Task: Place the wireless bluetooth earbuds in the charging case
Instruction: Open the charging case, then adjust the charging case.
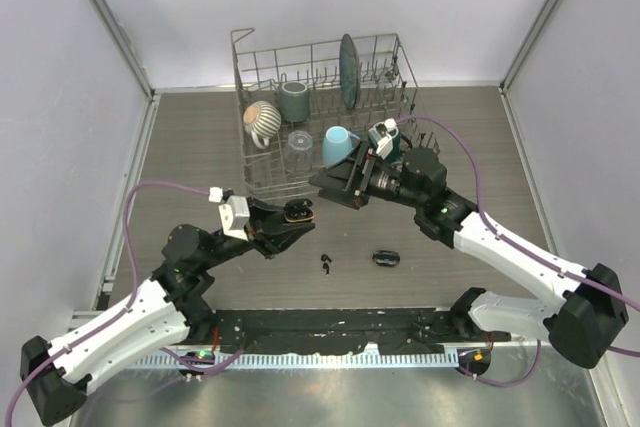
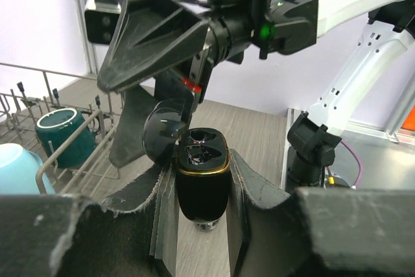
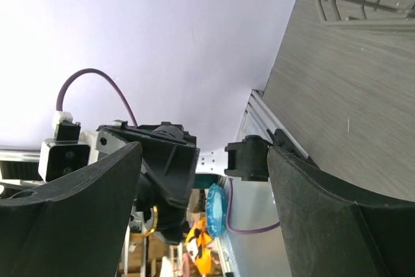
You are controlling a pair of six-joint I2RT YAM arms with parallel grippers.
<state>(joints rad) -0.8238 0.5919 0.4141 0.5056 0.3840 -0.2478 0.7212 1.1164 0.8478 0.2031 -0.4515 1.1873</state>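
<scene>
Seen from above, the left gripper (image 1: pixel 290 215) is clamped on a small black oval charging case with a gold rim (image 1: pixel 298 211). It holds the case off the grey wood-grain table (image 1: pixel 200 137), just in front of the wire dish rack (image 1: pixel 243 147). The right gripper (image 1: pixel 345 185) hangs just beside it on the rack side, jaws wide apart and empty.

The tiny glossy black wireless bluetooth earbuds (image 1: pixel 327 265) lie loose on the table, closer to the arm bases than either gripper is. From the right gripper they lie almost straight toward the robot. A second black oval case (image 1: pixel 386 259), shut, sits near them on the right. The left gripper is the nearer of the two, but it is occupied, so I judge the fetch falls to the right arm. The earbuds are too small here to tell which way their stems point.

The left wrist view shows the charging case upright between the fingers. Its rounded lid (image 2: pixel 163 135) is flipped back and the mouth faces up. Whether a well is already filled I cannot tell — the inside is all gloss.

In the right wrist view the fingers (image 3: pixel 71 218) stand far apart with nothing between them — the earbuds are out of frame.
</scene>
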